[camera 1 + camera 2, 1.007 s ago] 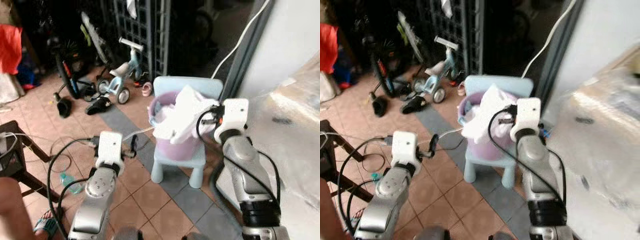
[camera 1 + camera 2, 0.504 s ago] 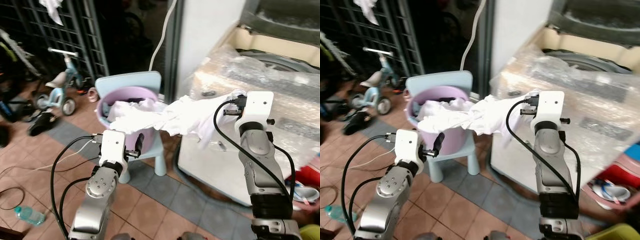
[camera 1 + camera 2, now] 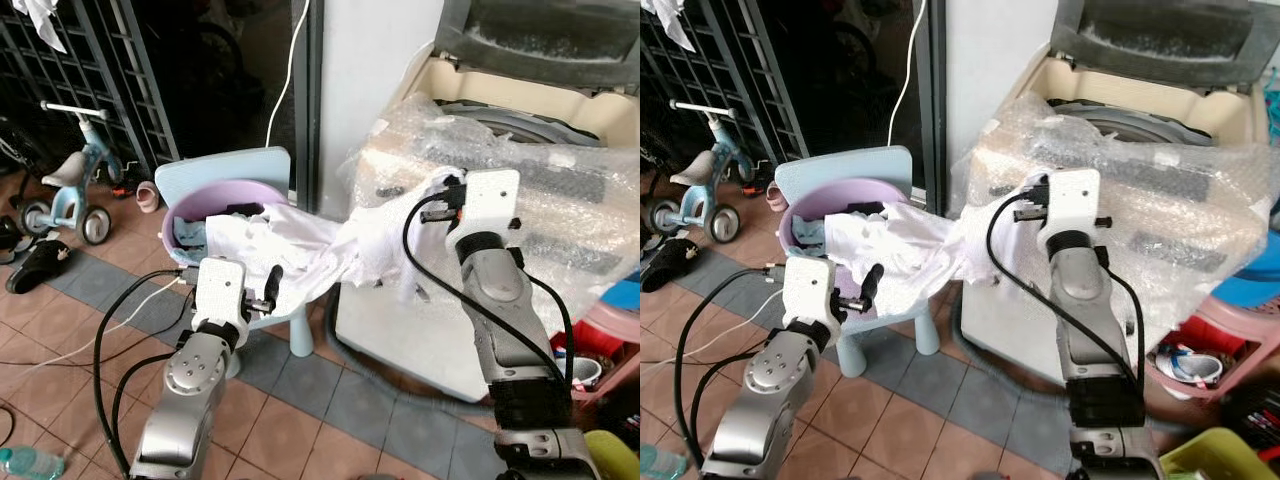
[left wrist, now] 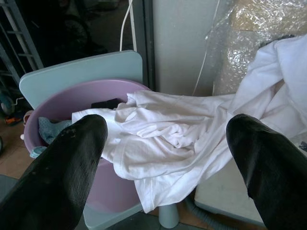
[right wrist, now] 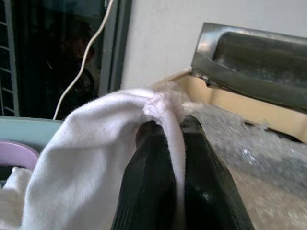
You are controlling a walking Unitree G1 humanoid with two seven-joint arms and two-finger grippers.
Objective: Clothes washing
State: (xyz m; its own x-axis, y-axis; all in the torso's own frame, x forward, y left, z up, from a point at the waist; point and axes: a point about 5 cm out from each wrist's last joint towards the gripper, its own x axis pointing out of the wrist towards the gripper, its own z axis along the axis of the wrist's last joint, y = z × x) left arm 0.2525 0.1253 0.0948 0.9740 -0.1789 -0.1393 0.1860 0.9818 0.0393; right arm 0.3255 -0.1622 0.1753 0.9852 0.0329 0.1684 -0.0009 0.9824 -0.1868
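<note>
A white garment [image 3: 300, 240] stretches from the purple basin [image 3: 215, 197] on a light-blue child's chair [image 3: 225, 170] across to my right gripper [image 3: 445, 195]. That gripper is shut on a bunched end of the garment [image 5: 91, 139], and its black fingers [image 5: 148, 191] pinch the cloth. It is held at the front left corner of the washing machine [image 3: 520, 130], which is wrapped in bubble plastic with its lid [image 3: 540, 40] up. My left gripper [image 4: 163, 158] is open, low in front of the basin, with nothing between its fingers.
A tricycle [image 3: 70, 180] and a black sandal [image 3: 30, 265] stand left by a dark metal grille [image 3: 100, 80]. A white cable [image 3: 285, 60] hangs down the wall. A grey hose [image 3: 380, 375] lies under the machine. A pink stool [image 3: 1210, 330] is on the right.
The view has swung right from the chair to the washing machine. My right gripper has carried the garment's end out of the basin toward the machine, stretching the cloth.
</note>
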